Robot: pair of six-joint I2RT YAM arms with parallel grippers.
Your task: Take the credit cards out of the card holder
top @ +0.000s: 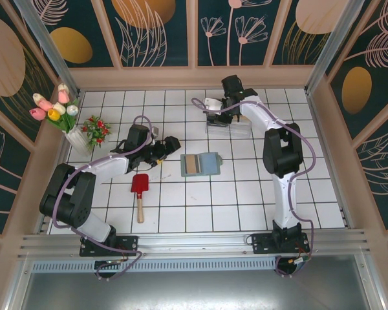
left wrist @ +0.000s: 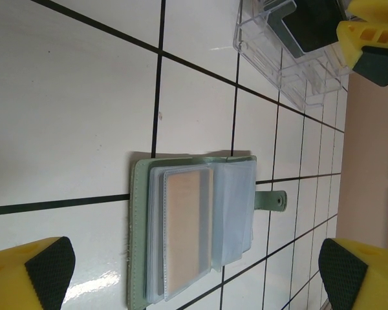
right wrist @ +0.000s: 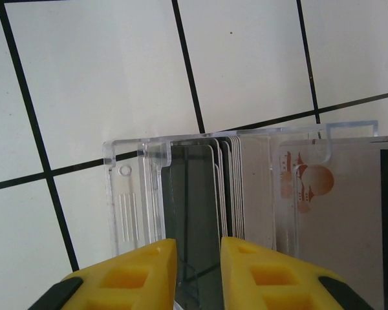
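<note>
Right claw is hovering narrowly parted, dark credit card resting in clear box just ahead of its tips: one out. Left claw is gaping just short of card holder, tan credit card waiting inside, ahead of its fingers.

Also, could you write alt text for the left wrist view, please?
An open grey-green card holder lies on white tiles, a tan card in its clear sleeves. The left gripper hangs wide open; a clear box sits top right.

Top view: high, near-edge, facing down on the whole surface. Wrist views: close, downward; left shares the card holder.
</note>
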